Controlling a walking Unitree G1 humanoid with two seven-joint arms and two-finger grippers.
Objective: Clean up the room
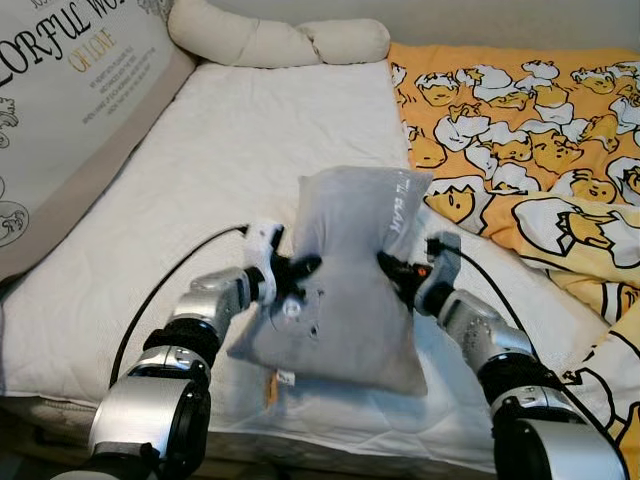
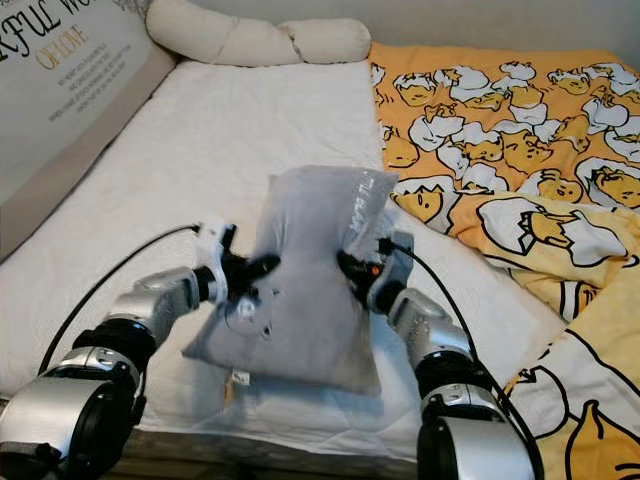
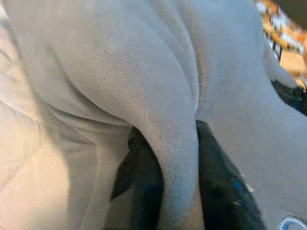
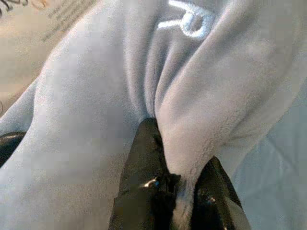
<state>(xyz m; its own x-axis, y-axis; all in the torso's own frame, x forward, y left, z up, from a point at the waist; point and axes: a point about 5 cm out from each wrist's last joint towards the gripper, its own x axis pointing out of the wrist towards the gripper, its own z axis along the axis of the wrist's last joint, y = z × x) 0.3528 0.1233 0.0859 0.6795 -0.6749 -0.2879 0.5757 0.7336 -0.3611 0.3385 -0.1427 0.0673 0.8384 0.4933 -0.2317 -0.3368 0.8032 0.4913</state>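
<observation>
1. Left gripper (image 1: 300,270) pinching a fold of the grey pillow (image 1: 350,290) on its left edge — fingers (image 3: 144,182) pressed together on the plush.
2. Right gripper (image 1: 392,270) clamped likewise on the opposite edge, a ridge of fabric squeezed between its fingers (image 4: 144,177).
3. Pillow held between both grippers, raised over the white mattress (image 1: 230,150), long axis running away from the robot, top tilted toward the headboard cushion (image 1: 70,110).
4. Equally near to both arms; yellow duvet (image 1: 540,140) just to the right.
5. No containers seen.
</observation>
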